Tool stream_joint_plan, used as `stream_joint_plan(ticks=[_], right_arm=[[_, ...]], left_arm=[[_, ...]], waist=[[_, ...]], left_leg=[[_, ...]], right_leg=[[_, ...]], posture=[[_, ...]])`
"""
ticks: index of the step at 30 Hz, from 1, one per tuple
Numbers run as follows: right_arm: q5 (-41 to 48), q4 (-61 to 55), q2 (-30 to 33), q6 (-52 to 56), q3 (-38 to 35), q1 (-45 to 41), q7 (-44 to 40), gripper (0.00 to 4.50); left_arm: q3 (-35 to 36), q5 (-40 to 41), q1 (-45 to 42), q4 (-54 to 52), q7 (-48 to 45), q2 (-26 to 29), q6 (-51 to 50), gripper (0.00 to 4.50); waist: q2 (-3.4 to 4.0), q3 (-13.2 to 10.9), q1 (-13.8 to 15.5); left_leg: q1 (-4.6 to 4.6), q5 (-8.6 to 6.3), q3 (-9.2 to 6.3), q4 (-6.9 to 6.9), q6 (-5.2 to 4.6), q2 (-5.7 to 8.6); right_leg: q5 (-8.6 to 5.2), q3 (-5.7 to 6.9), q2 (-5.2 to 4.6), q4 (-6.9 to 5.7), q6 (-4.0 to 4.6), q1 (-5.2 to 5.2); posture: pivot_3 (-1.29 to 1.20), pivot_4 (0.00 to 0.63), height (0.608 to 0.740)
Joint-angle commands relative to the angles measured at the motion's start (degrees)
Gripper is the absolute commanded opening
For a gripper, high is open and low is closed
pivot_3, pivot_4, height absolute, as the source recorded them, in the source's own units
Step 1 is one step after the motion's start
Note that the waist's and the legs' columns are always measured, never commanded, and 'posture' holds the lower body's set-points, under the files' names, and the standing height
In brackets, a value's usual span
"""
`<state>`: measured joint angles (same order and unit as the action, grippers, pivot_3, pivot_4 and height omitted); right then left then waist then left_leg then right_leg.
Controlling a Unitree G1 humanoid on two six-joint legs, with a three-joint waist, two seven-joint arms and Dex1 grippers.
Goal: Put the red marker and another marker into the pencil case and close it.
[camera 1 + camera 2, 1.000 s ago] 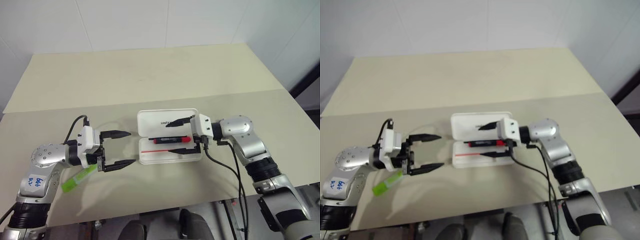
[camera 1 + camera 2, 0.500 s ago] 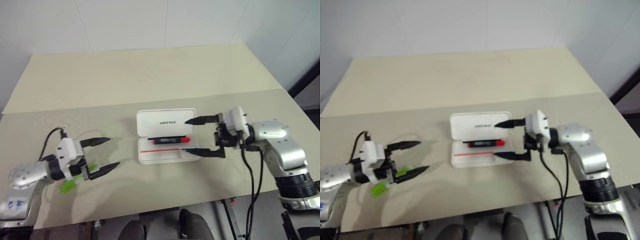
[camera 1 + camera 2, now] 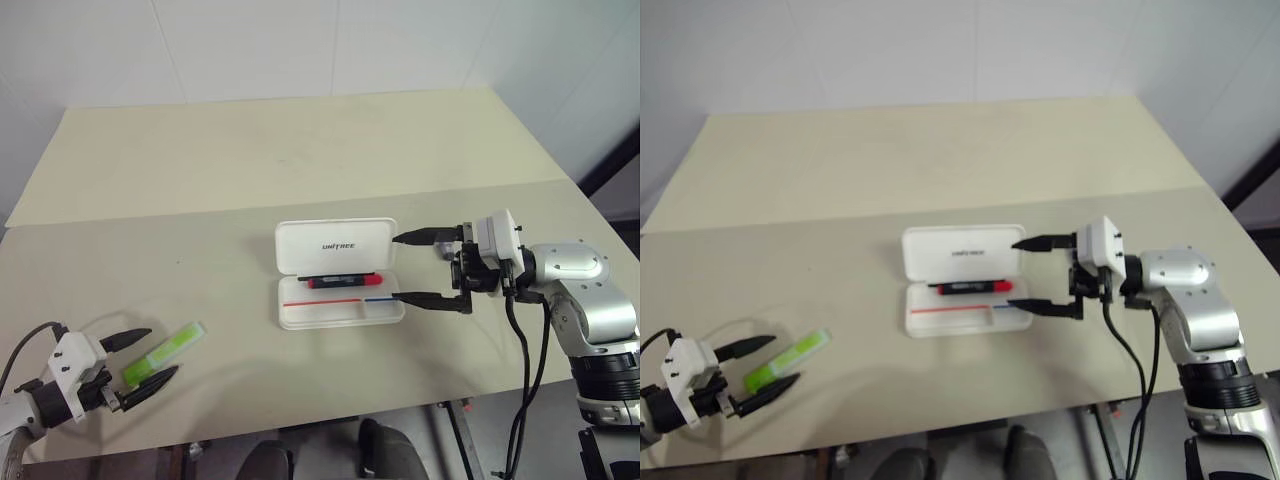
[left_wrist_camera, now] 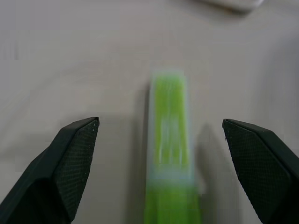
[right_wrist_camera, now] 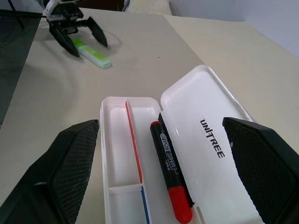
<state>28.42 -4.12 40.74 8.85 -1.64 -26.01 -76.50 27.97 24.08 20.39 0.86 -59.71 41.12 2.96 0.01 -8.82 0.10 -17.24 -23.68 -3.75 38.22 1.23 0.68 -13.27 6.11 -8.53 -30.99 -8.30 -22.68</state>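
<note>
The pencil case (image 3: 338, 306) lies open in the middle of the table, its white lid (image 5: 205, 140) folded back flat. The red marker (image 3: 340, 281) rests inside the tray along the hinge side, also seen in the right wrist view (image 5: 170, 172). My right gripper (image 3: 390, 267) is open just right of the case, holding nothing. The other marker, a lime-green highlighter (image 3: 168, 350), lies on the table at front left. My left gripper (image 3: 163, 352) is open astride its near end, and the wrist view shows the highlighter (image 4: 169, 149) between the spread fingers, not pinched.
The beige table (image 3: 250, 160) has a seam running across behind the case. Its front edge is close to my left gripper. A dark strip (image 3: 610, 170) stands beyond the right edge.
My left arm drew back toward the front left corner and sank, uncovering the highlighter, which now lies between its fingers. My right gripper pulled out to the right of the case. The red marker stayed put.
</note>
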Motion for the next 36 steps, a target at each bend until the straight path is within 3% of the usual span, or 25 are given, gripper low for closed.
stream_joint_plan(ticks=[1,8,9,12,19,29,36], right_arm=[[0.6,-1.5,0.3,-0.8,-0.9,-0.7,0.0,4.47],[0.6,-3.0,0.2,-0.4,-0.8,-0.6,0.9,4.47],[0.6,-3.3,0.3,-0.4,-0.9,-0.5,1.0,4.49],[0.7,-4.0,0.6,-0.4,-1.2,0.0,1.4,4.5],[0.9,-5.3,1.6,-0.6,-2.1,1.8,1.2,4.5],[5.7,-6.1,2.9,-1.2,-3.1,3.9,-4.5,4.5],[7.9,-7.2,3.1,-1.8,-3.2,5.0,-5.8,4.5]], left_arm=[[0.0,-0.4,-1.4,2.3,-1.2,1.1,1.7,4.5],[-4.4,-2.8,-6.2,8.9,-4.2,2.3,4.0,4.5],[-4.7,-2.6,-6.7,9.4,-4.4,2.3,4.1,4.32],[-5.4,-2.2,-8.0,10.1,-4.8,2.2,3.8,3.62],[-6.8,-3.2,-7.3,9.4,-4.4,1.7,4.5,1.2],[-8.9,-1.7,-10.9,3.3,-2.1,1.1,3.6,1.13],[-15.4,-0.5,-20.1,-3.1,-3.0,1.0,-1.3,1.13]], waist=[[0.03,0.0,0.1],[0.06,0.0,0.0],[0.1,0.0,0.0],[0.13,0.0,0.1],[0.12,0.0,0.0],[0.1,0.1,1.2],[0.06,0.1,1.2]], left_leg=[[0.0,-0.01,0.0,0.01,0.0,0.0],[0.06,-0.03,0.06,0.02,-0.01,-0.01],[0.06,-0.03,0.07,0.02,-0.01,-0.01],[0.09,-0.03,0.11,0.03,0.0,-0.01],[0.13,-0.03,0.14,0.04,0.0,-0.03],[0.12,-0.04,0.16,0.09,-0.01,-0.03],[0.11,-0.05,0.16,0.1,0.0,-0.06]], right_leg=[[0.0,0.0,0.0,0.0,0.0,0.0],[0.0,0.04,-0.01,-0.06,0.0,0.01],[0.01,0.04,-0.02,-0.06,0.0,0.01],[0.01,0.04,-0.02,-0.07,0.01,0.02],[0.01,0.04,-0.03,-0.1,0.01,0.04],[0.02,0.04,-0.04,-0.07,0.02,0.08],[0.02,0.12,-0.03,-0.07,0.02,0.07]], posture=[[0.0,0.15,0.74],[0.0,0.15,0.74],[0.0,0.15,0.74],[0.0,0.15,0.74],[0.0,0.15,0.74],[0.0,0.15,0.74],[0.0,0.15,0.74]])
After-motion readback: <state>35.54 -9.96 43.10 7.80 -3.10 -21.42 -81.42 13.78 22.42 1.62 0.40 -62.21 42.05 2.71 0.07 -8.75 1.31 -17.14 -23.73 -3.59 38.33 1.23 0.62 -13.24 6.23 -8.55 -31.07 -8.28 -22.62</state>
